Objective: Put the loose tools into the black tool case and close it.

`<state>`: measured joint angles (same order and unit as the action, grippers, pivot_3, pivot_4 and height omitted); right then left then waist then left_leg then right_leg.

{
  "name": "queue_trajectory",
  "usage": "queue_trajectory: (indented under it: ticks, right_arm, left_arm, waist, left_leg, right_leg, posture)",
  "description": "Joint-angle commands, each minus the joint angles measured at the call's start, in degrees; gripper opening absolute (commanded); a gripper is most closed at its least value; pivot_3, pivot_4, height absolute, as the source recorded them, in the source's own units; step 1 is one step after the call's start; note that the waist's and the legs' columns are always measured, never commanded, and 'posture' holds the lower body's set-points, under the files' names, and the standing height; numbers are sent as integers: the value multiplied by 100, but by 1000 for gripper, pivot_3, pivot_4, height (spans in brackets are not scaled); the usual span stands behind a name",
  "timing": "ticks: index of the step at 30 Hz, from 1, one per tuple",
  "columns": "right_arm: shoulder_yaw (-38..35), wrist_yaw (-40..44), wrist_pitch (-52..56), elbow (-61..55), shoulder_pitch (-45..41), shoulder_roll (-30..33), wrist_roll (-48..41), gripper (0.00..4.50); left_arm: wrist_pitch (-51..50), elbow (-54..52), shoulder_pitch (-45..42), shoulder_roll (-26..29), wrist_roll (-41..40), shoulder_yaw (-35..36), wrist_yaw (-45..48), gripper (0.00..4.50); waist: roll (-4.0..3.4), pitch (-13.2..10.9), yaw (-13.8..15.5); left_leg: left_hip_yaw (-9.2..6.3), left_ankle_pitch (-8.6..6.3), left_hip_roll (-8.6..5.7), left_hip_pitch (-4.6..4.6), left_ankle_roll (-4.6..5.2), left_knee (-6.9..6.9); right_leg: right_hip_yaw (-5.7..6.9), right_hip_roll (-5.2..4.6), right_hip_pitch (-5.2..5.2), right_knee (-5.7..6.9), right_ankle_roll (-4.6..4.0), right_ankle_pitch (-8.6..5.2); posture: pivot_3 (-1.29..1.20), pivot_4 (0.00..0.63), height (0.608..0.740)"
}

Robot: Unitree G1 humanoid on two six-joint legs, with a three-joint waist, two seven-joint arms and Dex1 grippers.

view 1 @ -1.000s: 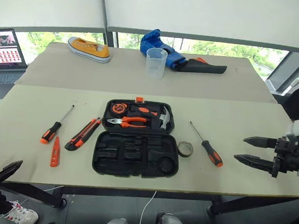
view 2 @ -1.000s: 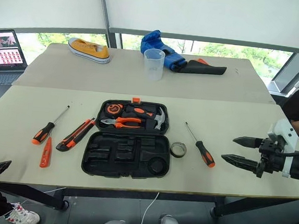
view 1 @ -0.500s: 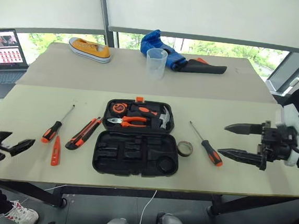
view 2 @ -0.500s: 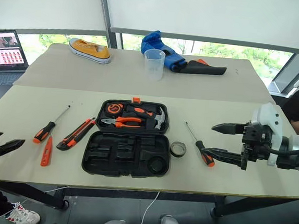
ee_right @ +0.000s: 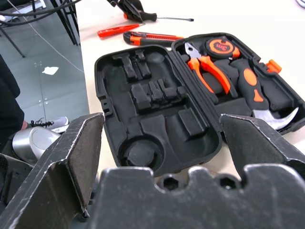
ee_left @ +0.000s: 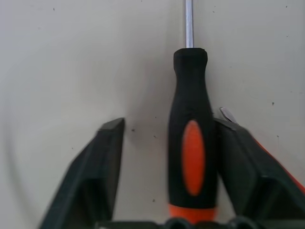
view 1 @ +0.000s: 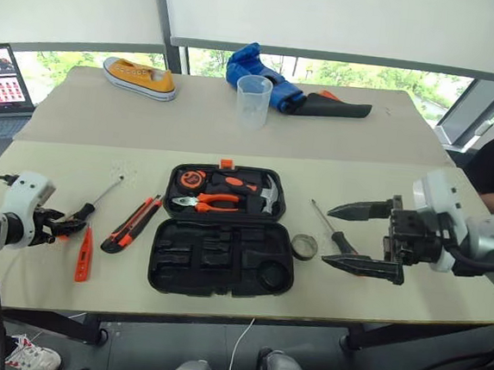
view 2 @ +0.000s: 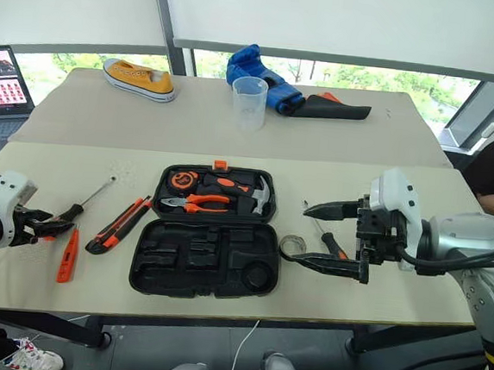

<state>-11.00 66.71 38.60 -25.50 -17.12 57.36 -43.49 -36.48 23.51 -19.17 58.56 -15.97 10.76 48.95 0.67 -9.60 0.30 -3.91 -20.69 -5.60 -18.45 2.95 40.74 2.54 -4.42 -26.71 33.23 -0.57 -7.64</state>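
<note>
The left gripper (view 1: 69,220) has come in over the bench (view 1: 453,203) edge and now sits astride the handle of the left screwdriver (ee_left: 191,143); a second ago it hung off the near corner with nothing between its fingers. In the left wrist view one finger presses against the handle's side while the other stands a little clear, so the jaws have narrowed but I would not call it a grip yet, and the tool lies flat on the bench. Just beside that gripper, on its inner side, lies the slim orange tester screwdriver (view 1: 82,257), and beyond it the utility knife (view 1: 133,224), both untouched. The right gripper (view 1: 359,238) has swung inward from the bench's right end and hangs with its jaws spread wide and empty, the right screwdriver (view 1: 339,238) lying between and below its fingers and the small tape ring (view 1: 304,246) just past its tips. Past that ring the black tool case (view 1: 220,267) lies open flat, its near half of moulded slots bare, its far half holding the pliers (view 1: 207,202), hammer (view 1: 268,194) and tape measure (view 1: 192,178). To my eye both arms are set for a first pickup, and no loose tool is in yet.
</note>
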Motion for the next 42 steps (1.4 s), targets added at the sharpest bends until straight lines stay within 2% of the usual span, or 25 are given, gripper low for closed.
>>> queue_trajectory:
  ticks: [1,5,9,10,15,19,21,25,28,35,42]
  right_arm:
    - [-291,25,-175,-136,156,64,13,4500]
    - [-248,6,-228,-95,129,52,32,4500]
    - [-179,17,-279,-62,36,31,57,4500]
    - [-162,20,-304,-54,15,21,74,4500]
    - [-161,-13,-119,0,-146,-17,-125,4500]
    - [-187,62,16,-96,-148,42,-329,4500]
    - [-172,78,83,-151,-135,65,-390,4500]
    - [-70,13,29,-243,-131,46,-282,4500]
    - [16,-64,-57,-288,-120,-1,-142,4500]
    - [163,-275,-119,-372,-21,-94,67,4500]
    - [202,-418,-119,-396,-24,-202,152,4500]
  left_arm:
    - [191,124,82,162,159,20,113,2030]
    - [212,209,61,110,153,87,119,2030]
    - [201,235,15,90,40,205,192,992]
    - [215,207,3,97,17,232,216,880]
    - [585,14,-353,155,-74,316,405,880]
    - [913,-802,-796,82,-661,386,1307,880]
    - [1006,-1326,-861,94,-838,171,1839,880]
    - [1581,-1893,-887,176,-447,-786,2810,880]
    - [1922,-1980,-1266,-84,-89,-1500,3139,880]
    - [2734,-916,-2276,-967,939,-2520,3060,880]
    - [3065,-283,-2610,-1366,1398,-2778,3087,880]
  waist:
    - [0,0,-3]
    - [0,0,-12]
    - [1,0,-8]
    - [1,0,-7]
    - [6,-1,10]
    - [16,0,80]
    - [17,0,90]
    - [15,0,28]
    - [15,0,-10]
    - [19,-1,43]
    - [19,-1,32]
  left_leg:
    - [1,-1,0,0,-2,2]
    - [13,-6,3,9,-12,10]
    - [19,-5,11,14,-11,13]
    - [19,-4,13,14,-10,14]
    - [24,1,13,7,1,18]
    - [24,2,12,-18,2,34]
    - [23,1,12,-46,4,59]
    - [29,0,8,-59,6,73]
    - [34,0,10,-57,7,76]
    - [35,1,17,-69,10,110]
    - [37,2,19,-74,12,113]
  right_leg:
    - [-1,0,0,-1,-1,1]
    - [-19,-2,1,-1,-2,2]
    - [-24,-1,3,8,-5,5]
    - [-23,-1,3,9,-6,5]
    - [-23,-1,-8,19,-8,6]
    - [-18,-3,-23,48,-16,11]
    - [-17,-5,-37,52,-16,11]
    - [-13,-16,-48,56,-15,13]
    - [-19,-13,-49,63,-21,16]
    - [-34,-12,-47,57,-33,29]
    - [-34,-4,-52,78,-34,30]
  posture:
    - [0,150,724]
    - [0,150,724]
    - [0,150,724]
    - [0,150,724]
    - [0,150,724]
    - [0,150,724]
    - [0,150,724]
    - [0,150,724]
    - [0,150,724]
    - [0,150,724]
    - [0,150,724]
